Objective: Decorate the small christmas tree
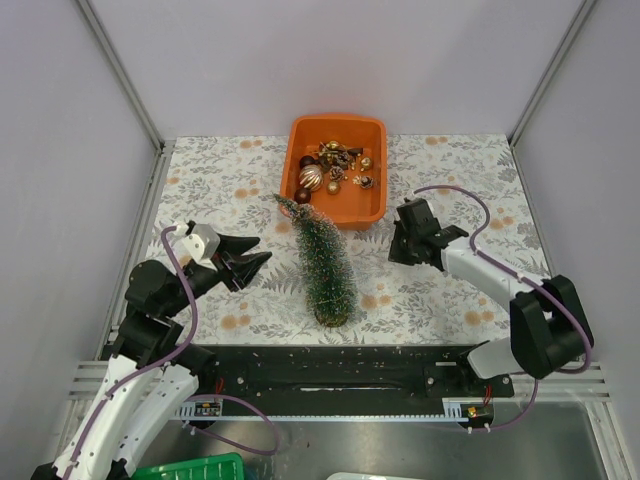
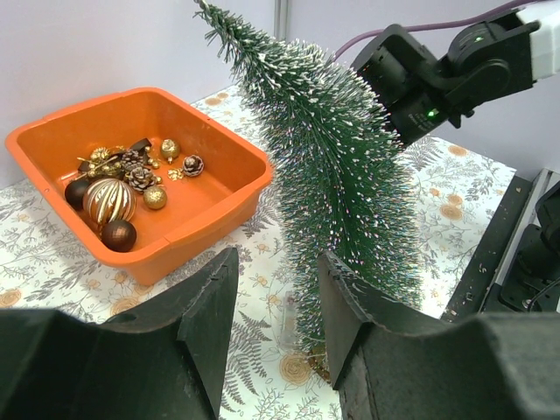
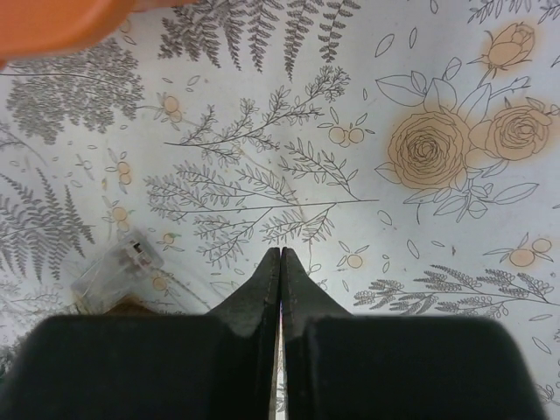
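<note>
The small christmas tree (image 1: 324, 262), dark green with frosted tips, is in the middle of the table, its tip reaching toward the orange tray (image 1: 291, 165). In the left wrist view the tree (image 2: 337, 184) rises just beyond my left gripper (image 2: 278, 262), which is open and apart from it. The tray (image 2: 197, 229) holds several gold and brown baubles and pinecones (image 2: 121, 191). My left gripper (image 1: 262, 250) sits left of the tree. To the tree's right, my right gripper (image 1: 400, 245) hangs over the cloth. Its fingers (image 3: 280, 252) are pressed together with nothing between them.
A small clear plastic piece (image 2: 290, 320) lies on the floral cloth by the tree's base and shows at the left of the right wrist view (image 3: 114, 273). A corner of the tray (image 3: 52, 22) shows there too. Grey walls enclose the table.
</note>
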